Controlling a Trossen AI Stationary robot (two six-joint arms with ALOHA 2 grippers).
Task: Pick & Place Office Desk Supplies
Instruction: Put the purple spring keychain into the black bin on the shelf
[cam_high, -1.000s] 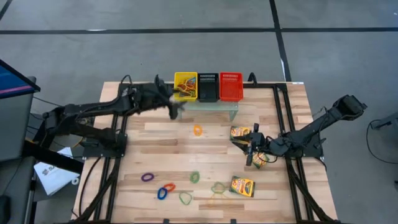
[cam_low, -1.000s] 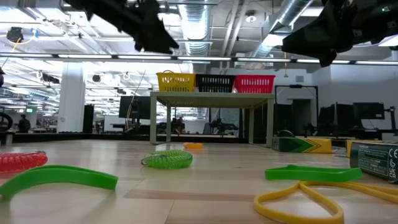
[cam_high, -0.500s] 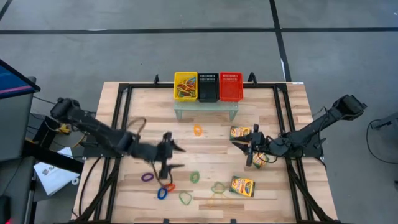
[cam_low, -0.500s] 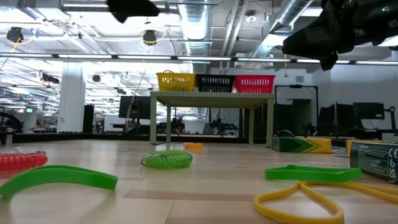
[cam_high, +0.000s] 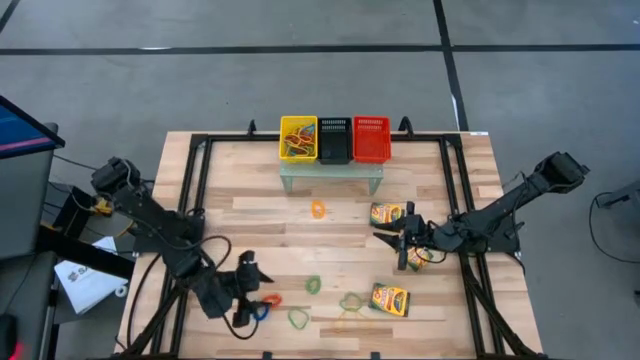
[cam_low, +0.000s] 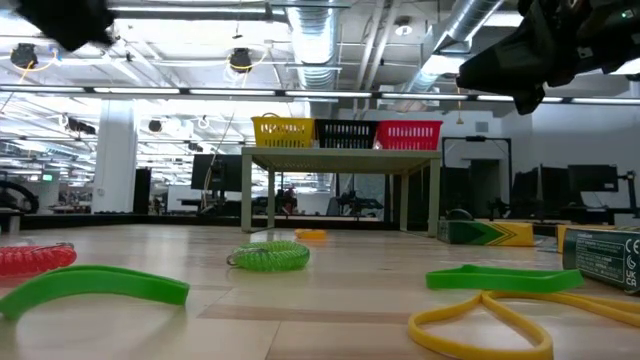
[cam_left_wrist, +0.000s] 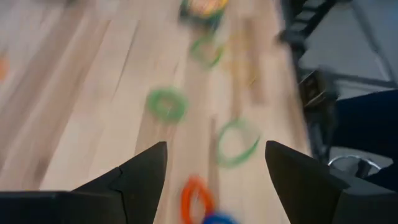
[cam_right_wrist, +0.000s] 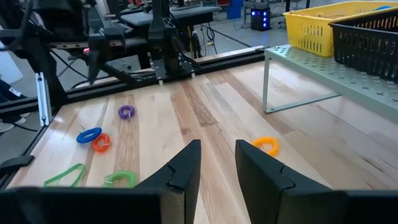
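Note:
Coloured rubber bands lie flat on the wooden table: an orange one (cam_high: 318, 209), a purple one (cam_high: 237, 284), a red one (cam_high: 271, 299), a blue one (cam_high: 260, 311) and green ones (cam_high: 313, 285). Three crayon boxes (cam_high: 387, 213) (cam_high: 418, 258) (cam_high: 390, 299) lie flat at the right. My left gripper (cam_high: 255, 292) hangs open over the near left, just beside the red and blue bands (cam_left_wrist: 196, 199), with nothing between its fingers. My right gripper (cam_high: 404, 246) hovers by the middle crayon box, its fingers (cam_right_wrist: 217, 155) a narrow gap apart and empty.
A yellow basket (cam_high: 298, 138) with bands in it, a black basket (cam_high: 334, 140) and a red basket (cam_high: 371, 138) stand on a small green stand (cam_high: 330, 172) at the far edge. Black frame rails (cam_high: 195, 190) run along the table's sides.
My left gripper has swung from the yellow basket at the far edge toward the near left of the table, sinking and turning as it went, and now hangs by the red and blue bands. It has stayed open.

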